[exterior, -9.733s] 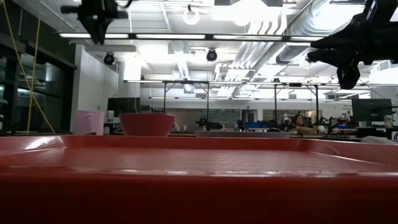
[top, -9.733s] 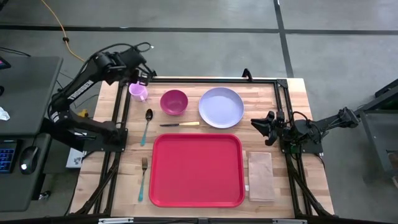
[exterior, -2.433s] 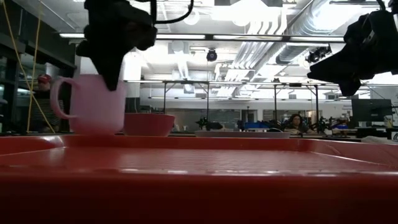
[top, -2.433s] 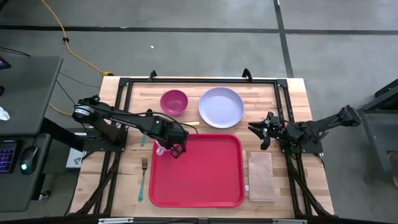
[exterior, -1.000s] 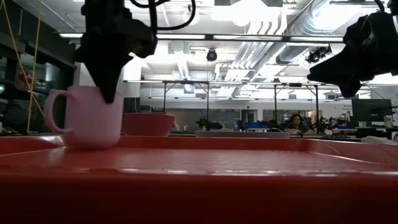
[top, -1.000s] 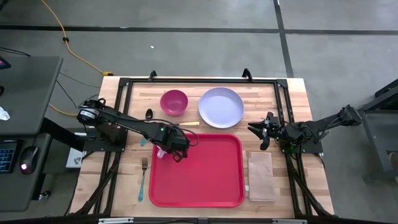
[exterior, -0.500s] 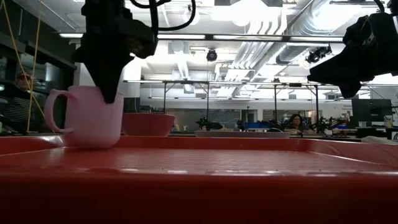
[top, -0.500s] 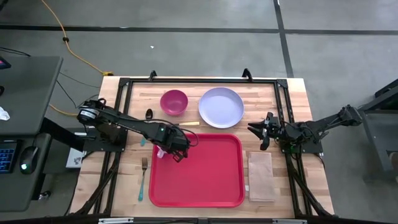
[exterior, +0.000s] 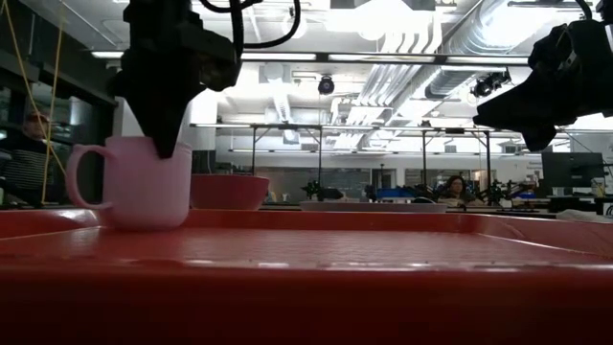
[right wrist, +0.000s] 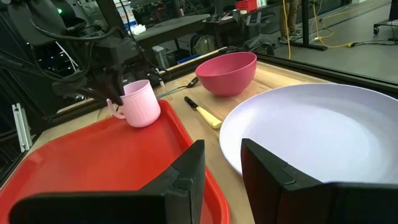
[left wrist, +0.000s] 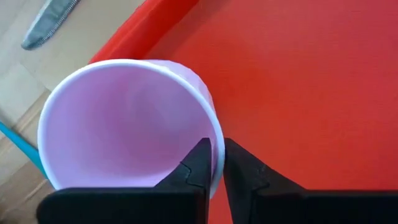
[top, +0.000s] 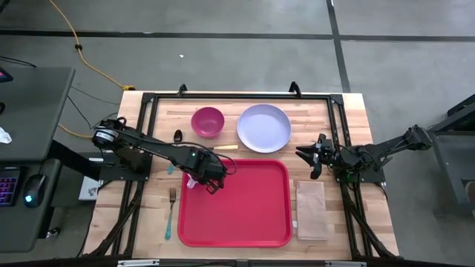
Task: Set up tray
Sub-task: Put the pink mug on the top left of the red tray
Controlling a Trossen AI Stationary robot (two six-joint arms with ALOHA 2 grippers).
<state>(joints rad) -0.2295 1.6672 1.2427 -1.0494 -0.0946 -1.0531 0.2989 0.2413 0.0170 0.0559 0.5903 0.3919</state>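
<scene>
We see the tray (top: 234, 202) lying flat at the near middle of the table (top: 349, 107), its low rim parallel to the table's edges. The pink mug (exterior: 144, 182) stands upright on the tray floor in the corner at about 10 o'clock, just inside the rim, handle turned outward toward the left side. Our left gripper (left wrist: 213, 163) straddles the mug's wall at the rim, one finger inside, one outside; the jaws are narrowly parted around the wall, and we cannot tell whether they are pinching it or have let go. The rest of the tray floor lies bare from the centre out to 3 and 6 o'clock.

Beyond the tray at 12 o'clock sit the magenta bowl (top: 208, 122) and the lavender plate (top: 264, 127), both clear of the rim, with a knife (right wrist: 202, 111) between bowl and tray. A fork (top: 171, 211) lies at 9 o'clock just outside the rim, and the napkin (top: 312, 211) at 3 o'clock beside it. Our right gripper (top: 313, 157) hangs above the wood near 2 o'clock, fingers apart and empty.
</scene>
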